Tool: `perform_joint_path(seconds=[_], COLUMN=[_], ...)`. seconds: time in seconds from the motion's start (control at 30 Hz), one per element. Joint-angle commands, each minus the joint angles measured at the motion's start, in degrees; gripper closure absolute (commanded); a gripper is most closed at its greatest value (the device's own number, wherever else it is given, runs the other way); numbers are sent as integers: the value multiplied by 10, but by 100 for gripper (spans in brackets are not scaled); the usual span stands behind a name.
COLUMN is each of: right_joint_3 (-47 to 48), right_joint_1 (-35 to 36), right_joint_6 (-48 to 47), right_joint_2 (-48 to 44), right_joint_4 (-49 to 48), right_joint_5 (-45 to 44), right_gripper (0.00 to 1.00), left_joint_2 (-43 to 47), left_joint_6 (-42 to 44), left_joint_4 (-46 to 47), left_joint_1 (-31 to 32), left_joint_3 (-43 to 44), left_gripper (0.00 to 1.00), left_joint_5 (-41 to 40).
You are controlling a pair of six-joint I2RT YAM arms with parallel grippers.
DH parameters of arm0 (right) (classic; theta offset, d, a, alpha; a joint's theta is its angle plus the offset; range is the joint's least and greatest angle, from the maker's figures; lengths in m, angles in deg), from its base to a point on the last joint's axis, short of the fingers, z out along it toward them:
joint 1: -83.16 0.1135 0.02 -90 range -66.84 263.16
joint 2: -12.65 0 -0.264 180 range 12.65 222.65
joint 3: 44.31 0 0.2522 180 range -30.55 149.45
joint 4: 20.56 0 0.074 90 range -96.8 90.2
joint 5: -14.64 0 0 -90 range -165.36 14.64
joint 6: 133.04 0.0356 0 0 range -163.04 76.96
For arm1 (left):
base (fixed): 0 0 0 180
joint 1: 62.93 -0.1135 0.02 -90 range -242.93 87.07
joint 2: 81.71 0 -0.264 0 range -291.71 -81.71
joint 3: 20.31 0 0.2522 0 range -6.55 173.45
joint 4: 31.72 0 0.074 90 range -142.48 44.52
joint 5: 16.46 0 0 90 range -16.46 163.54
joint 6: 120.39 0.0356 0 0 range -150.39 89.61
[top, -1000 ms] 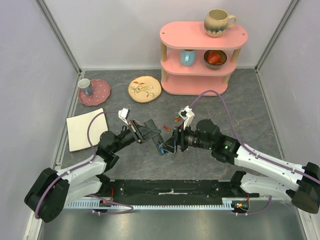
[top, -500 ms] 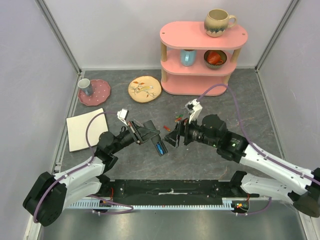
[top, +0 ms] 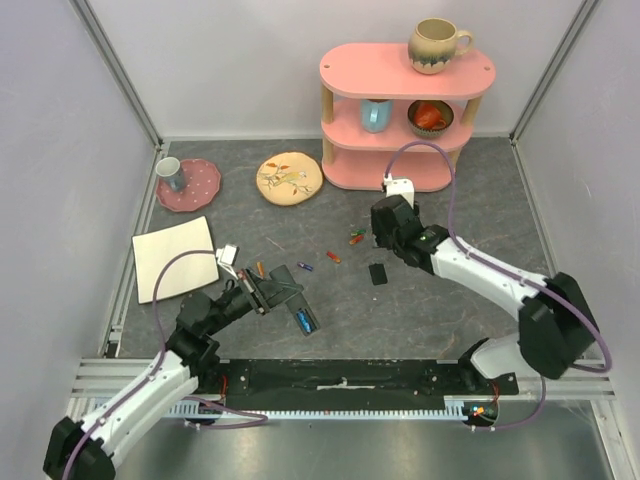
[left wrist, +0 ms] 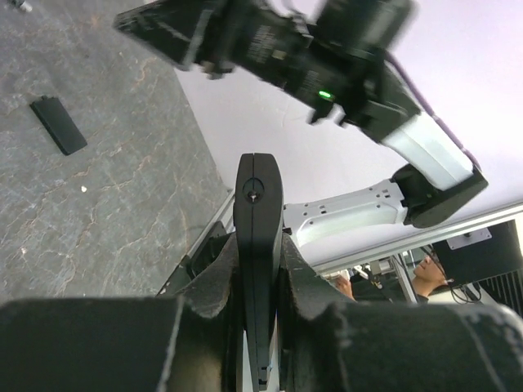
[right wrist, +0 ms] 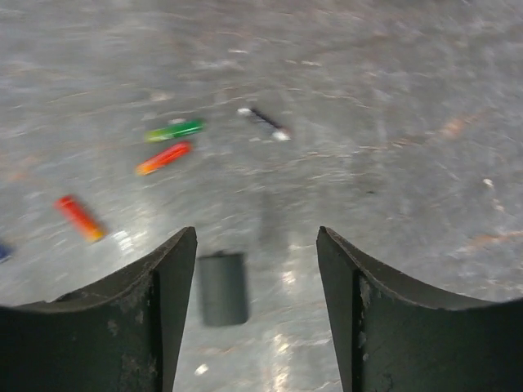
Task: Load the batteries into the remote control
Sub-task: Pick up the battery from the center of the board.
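Observation:
My left gripper is shut on the long black remote control and holds it tilted above the table. A blue cell shows in the remote's open compartment. In the left wrist view the remote stands edge-on between the fingers. My right gripper is open and empty, and hangs behind the small black cover. Loose batteries lie left of it: a green and orange pair, a red one and one more. The right wrist view shows the cover by the left finger and the green, orange and red cells ahead.
A pink shelf with cups stands at the back right. A patterned plate, a red saucer with a cup and a white square board lie at the left. An orange cell lies near the left gripper.
My right gripper has pulled away from the remote to the back right, behind the cover and right of the loose batteries. My left gripper has drawn back toward the near left with the remote.

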Motion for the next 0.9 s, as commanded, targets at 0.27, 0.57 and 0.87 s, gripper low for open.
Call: perform_joint_path(seconds=[0.27,0.57,0.87], right_joint_3=[84,126,126], right_joint_1=[-85,-95,-105], right_joint_6=[-27,-59,-54], right_joint_2=[184,268,309], right_joint_4=[-61,-89,-99], right_joint_5=[18,10,30], right_gripper=[31,34,43], left_joint_2=[117,54,45], left_joint_6=[20,27,28], left_joint_4=[-106,-73,-74], left_joint_1=[-3,-3,-3], left_joint_3=[-26,-12,-8], left_gripper=[98,98,98], left_joint_5=[-5,10,7])
